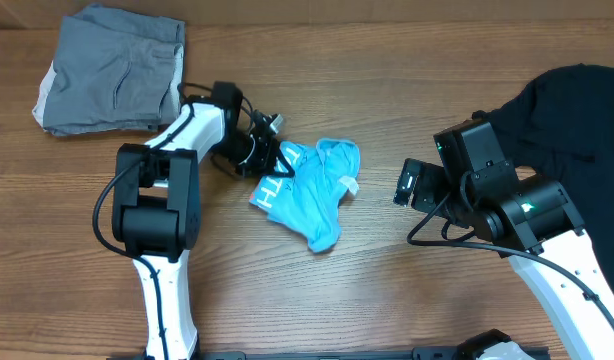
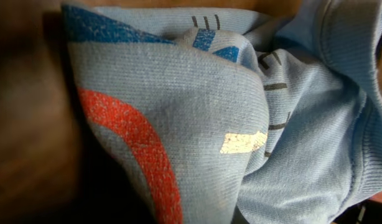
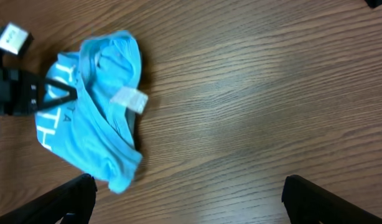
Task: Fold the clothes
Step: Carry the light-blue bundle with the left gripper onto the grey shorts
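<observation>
At the table's middle in the overhead view, the light blue T-shirt lies crumpled in a loose heap, white lettering showing on its 9 o'clock side and a small white label on top of the folds. The left gripper sits at the heap's 10 o'clock edge, pressed together on a bunch of the blue cloth. From the right wrist camera its dark tips are seen biting into the lettered edge. From the left wrist camera the shirt fills most of the view, with a red arc and darker blue print across the knit, so the fingers themselves are hidden there.

The right gripper hangs at 3 o'clock from the shirt, well apart from it, with its fingers spread wide over bare wood and holding nothing. A black T-shirt lies spread at the table's 2 o'clock corner, behind the right arm. A grey garment rests folded at the 10 o'clock corner.
</observation>
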